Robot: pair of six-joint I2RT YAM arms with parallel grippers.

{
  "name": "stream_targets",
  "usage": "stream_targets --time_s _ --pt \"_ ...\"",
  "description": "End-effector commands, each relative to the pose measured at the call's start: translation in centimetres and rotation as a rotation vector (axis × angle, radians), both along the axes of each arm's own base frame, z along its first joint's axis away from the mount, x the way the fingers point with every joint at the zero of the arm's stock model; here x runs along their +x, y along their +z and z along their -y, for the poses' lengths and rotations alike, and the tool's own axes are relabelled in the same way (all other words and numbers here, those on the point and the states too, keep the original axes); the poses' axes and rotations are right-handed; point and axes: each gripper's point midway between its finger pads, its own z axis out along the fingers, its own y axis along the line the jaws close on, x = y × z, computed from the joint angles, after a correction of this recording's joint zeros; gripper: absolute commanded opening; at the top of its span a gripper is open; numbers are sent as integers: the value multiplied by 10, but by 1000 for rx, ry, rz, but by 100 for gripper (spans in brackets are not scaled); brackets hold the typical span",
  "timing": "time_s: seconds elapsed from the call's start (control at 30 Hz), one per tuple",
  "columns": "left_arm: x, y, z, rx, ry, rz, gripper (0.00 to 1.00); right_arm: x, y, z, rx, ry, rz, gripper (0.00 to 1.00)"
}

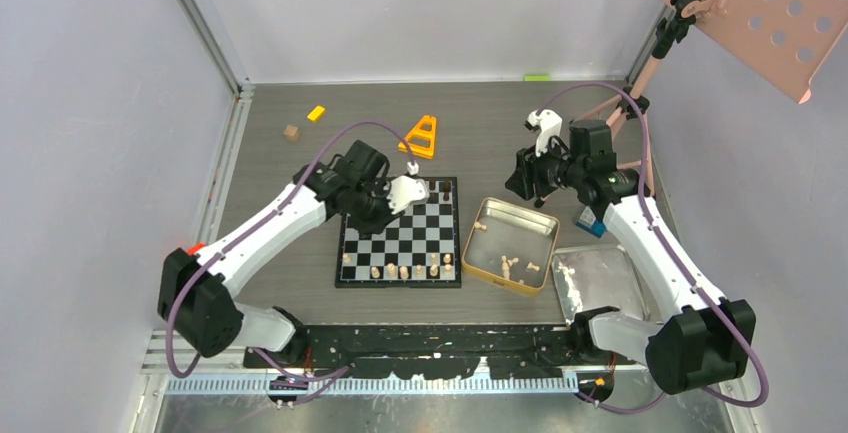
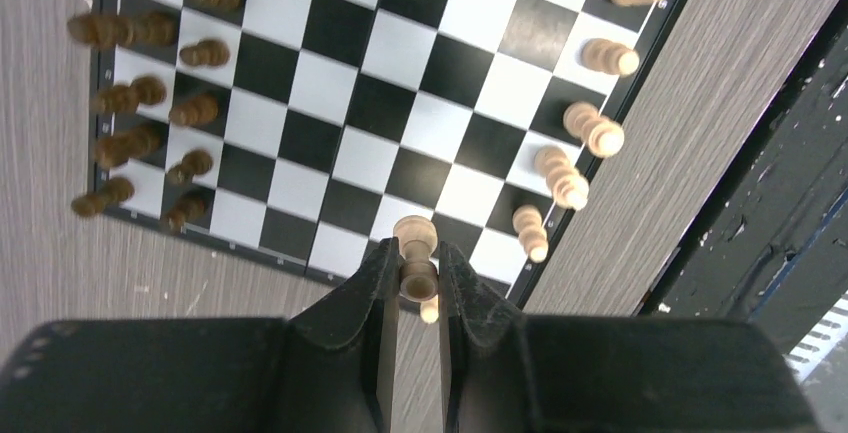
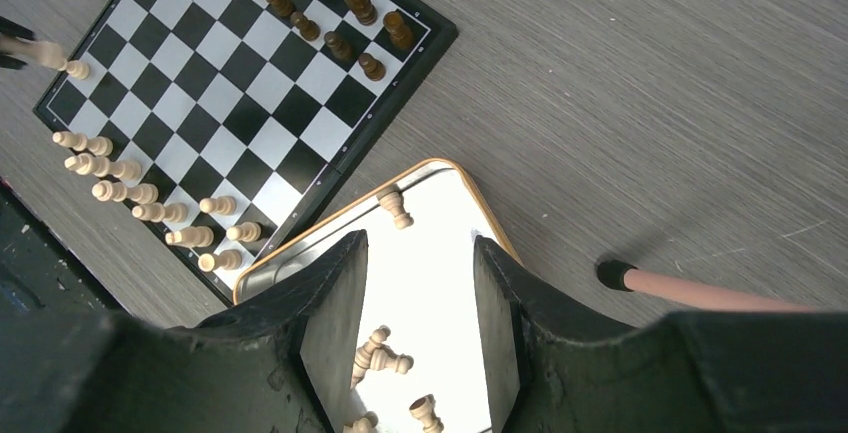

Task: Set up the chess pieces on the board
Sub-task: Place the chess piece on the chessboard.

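Note:
The board lies at the table's middle. Dark chess pieces fill its far rows. Several pale chess pieces stand along its near edge. My left gripper hovers over the board's left part, shut on a pale chess piece that pokes out past the fingertips. My right gripper hangs open and empty above the gold tin. More pale pieces lie loose on their sides in the tin. In the right wrist view the board sits up left of the tin.
A shiny silver tray lies right of the tin. An orange triangular frame, a brown cube and a yellow block sit behind the board. A pink pegboard stand rises at the back right, one leg on the table.

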Motion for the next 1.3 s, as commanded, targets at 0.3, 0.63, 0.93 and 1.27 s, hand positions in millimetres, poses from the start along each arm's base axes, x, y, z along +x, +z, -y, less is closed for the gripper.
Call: stream_targets --time_s 0.3,0.63,0.93,1.27 --pt "-32 12 -53 14 49 13 3 13 4 16 -35 -79 7 49" --pt "-42 -16 -59 29 49 -17 2 12 -2 17 -43 -65 0 49" --pt "-43 -38 -55 29 36 -50 1 10 -10 17 -45 -55 -28 49" --pt "-49 -64 -70 111 47 -77 1 9 -20 16 -49 -41 -71 49"
